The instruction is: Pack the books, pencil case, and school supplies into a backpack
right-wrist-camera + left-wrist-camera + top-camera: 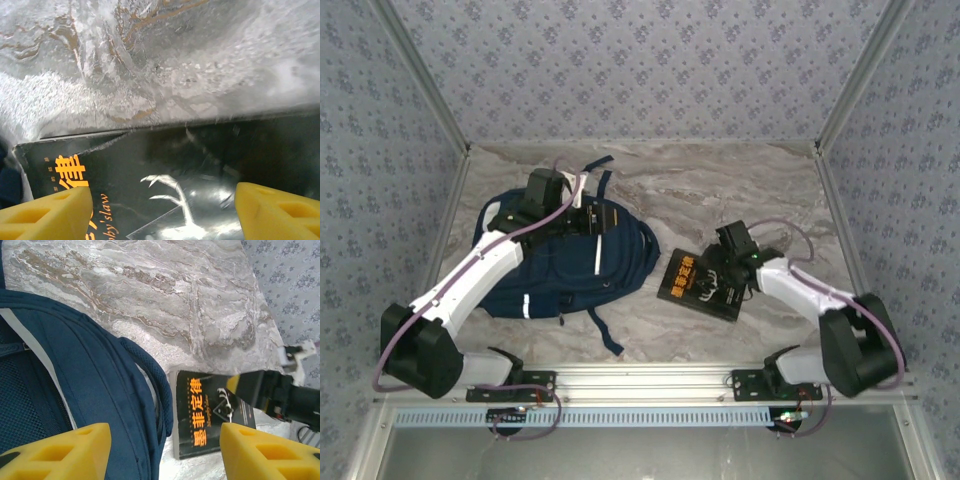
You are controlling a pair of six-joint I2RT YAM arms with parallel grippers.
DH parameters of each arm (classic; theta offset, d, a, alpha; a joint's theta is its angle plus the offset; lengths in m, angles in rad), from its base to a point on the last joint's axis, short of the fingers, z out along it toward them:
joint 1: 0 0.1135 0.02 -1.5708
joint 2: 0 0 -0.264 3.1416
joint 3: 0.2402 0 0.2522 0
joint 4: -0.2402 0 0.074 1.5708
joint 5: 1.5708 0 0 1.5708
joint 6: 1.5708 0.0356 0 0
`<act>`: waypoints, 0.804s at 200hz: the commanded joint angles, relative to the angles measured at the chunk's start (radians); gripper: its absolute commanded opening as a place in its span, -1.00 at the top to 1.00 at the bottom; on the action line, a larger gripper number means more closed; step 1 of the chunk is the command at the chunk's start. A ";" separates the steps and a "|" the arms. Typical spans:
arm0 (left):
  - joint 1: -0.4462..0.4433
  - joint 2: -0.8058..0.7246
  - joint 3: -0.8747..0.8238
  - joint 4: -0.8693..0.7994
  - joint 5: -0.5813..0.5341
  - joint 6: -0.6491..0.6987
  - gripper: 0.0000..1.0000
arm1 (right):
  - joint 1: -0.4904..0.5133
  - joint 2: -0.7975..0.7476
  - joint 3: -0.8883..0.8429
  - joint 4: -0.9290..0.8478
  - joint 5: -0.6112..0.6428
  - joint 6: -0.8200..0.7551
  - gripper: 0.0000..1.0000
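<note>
Top external shows black book (685, 282) flat, long axis toward backpack (555, 275); left fingers (75, 450) and right fingers (45, 215) apart, empty.

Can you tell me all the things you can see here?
Navy-blue fabric backpack: one, dark blue with white stripes, on the left of the table.
Thin black book with orange lettering: one, black, flat on the table, right of the backpack.
Marbled table: one, grey-brown, under everything.
Flowery wallpaper walls: three, blue-grey, around the table.
Left tool: one, yellow fingers, open, over the backpack.
Right tool: one, yellow fingers, open, over the book.
</note>
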 commanded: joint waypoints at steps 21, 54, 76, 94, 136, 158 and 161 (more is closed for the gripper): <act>-0.008 -0.004 0.025 0.009 0.007 0.020 -0.20 | -0.132 0.049 0.102 -0.034 -0.103 -0.275 -0.59; -0.010 -0.005 0.023 0.008 0.023 0.039 -0.21 | -0.260 0.230 0.159 0.086 -0.386 -0.371 -0.62; -0.022 -0.021 0.023 0.004 0.017 0.064 -0.23 | -0.284 0.305 0.187 0.109 -0.432 -0.393 -0.63; -0.035 -0.031 0.021 0.000 0.000 0.080 -0.23 | -0.277 0.334 0.196 0.079 -0.439 -0.410 -0.62; -0.047 -0.034 0.030 -0.011 -0.015 0.084 -0.23 | -0.244 0.255 0.082 0.070 -0.424 -0.377 -0.62; -0.049 -0.038 0.030 -0.017 -0.028 0.086 -0.23 | -0.226 0.167 -0.003 0.070 -0.441 -0.349 -0.62; -0.050 -0.039 0.030 -0.018 -0.028 0.086 -0.24 | -0.221 0.152 -0.014 0.069 -0.440 -0.345 -0.62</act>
